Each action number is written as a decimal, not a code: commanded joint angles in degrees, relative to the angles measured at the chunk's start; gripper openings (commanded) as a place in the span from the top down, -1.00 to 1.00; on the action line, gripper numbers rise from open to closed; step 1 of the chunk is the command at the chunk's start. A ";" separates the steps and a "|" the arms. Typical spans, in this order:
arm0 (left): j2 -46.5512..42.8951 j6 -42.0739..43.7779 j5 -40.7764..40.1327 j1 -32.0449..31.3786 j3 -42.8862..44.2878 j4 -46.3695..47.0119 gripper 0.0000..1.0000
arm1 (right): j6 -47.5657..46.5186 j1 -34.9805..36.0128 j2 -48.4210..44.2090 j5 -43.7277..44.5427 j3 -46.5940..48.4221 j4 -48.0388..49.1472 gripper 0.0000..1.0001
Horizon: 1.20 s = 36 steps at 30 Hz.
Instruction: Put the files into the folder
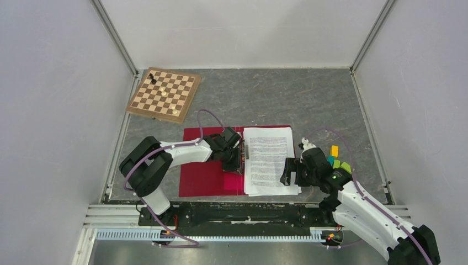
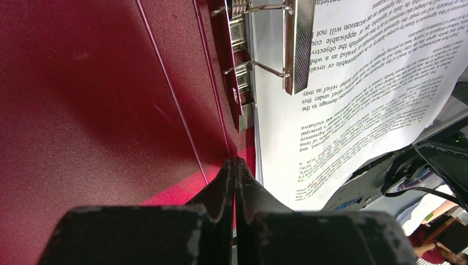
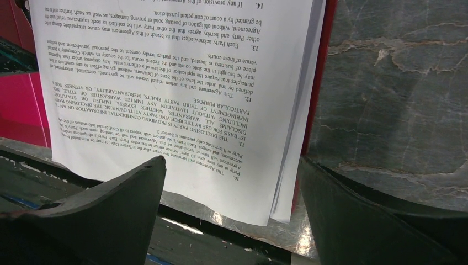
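Observation:
The red folder (image 1: 204, 176) lies open on the table. The files (image 1: 269, 157), a stack of printed white sheets, lie on its right half. The metal clip (image 2: 292, 44) rests on the sheets' left margin. My left gripper (image 1: 237, 163) is shut and empty, low over the folder's spine next to the clip; its tips (image 2: 236, 163) point at the red inside cover (image 2: 110, 83). My right gripper (image 1: 286, 172) is open at the stack's near right corner. In the right wrist view that corner of the files (image 3: 182, 83) lies between my spread fingertips (image 3: 232, 160), with a red folder strip (image 3: 317, 110) beside it.
A brown-and-white chessboard (image 1: 163, 94) with a few pieces lies at the far left. Small coloured blocks (image 1: 336, 159) sit right of the folder, next to my right arm. The table's metal rail (image 1: 243, 212) runs along the near edge. White walls close in both sides.

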 commanded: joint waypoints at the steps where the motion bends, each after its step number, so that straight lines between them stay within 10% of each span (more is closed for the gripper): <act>1: 1.29 -1.04 -1.06 -0.59 0.10 -0.02 0.95 | 0.41 0.26 -0.43 -0.75 2.34 1.02 -0.85; 36: 0.82 0.30 -2.37 -0.59 2.26 -2.33 0.95 | -1.88 0.27 2.17 7.12 4.23 -1.15 -0.90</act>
